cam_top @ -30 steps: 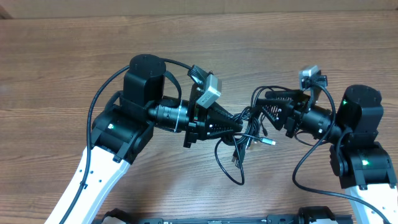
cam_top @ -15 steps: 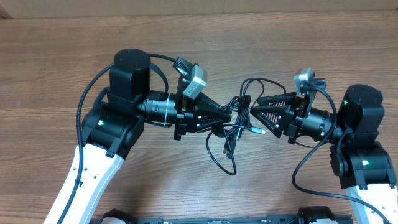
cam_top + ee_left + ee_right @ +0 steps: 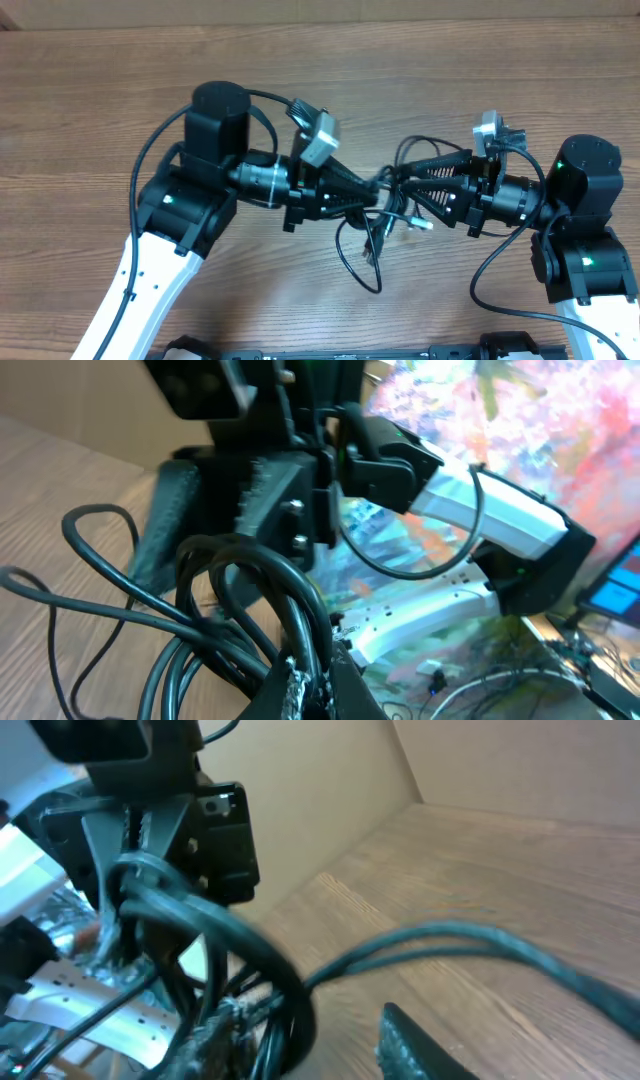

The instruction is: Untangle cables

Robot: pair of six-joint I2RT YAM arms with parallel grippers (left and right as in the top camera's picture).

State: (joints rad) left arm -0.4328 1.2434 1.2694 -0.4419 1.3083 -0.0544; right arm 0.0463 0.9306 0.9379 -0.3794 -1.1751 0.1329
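Note:
The cables (image 3: 378, 235) are a knot of thin black cords held up between both arms, with a loop and plug ends hanging toward the table. My left gripper (image 3: 385, 190) is shut on the knot from the left; in its wrist view the jaws (image 3: 312, 695) pinch several cords while loops (image 3: 255, 575) fan out above them. My right gripper (image 3: 408, 190) faces it from the right, open, its fingers straddling the bundle. In the right wrist view the cords (image 3: 240, 935) lie against the left finger, the right finger (image 3: 420, 1045) stands apart, and the gripper (image 3: 315, 1045) is unclosed.
A silver-tipped plug (image 3: 424, 224) sticks out below the right gripper. The wooden table (image 3: 100, 120) stretches to the left and back. A thick black arm cable (image 3: 490, 270) loops beside the right arm.
The right gripper has pushed left onto the bundle and its jaws have narrowed a little. The left gripper, still shut on the knot, shifted up and left, then back right.

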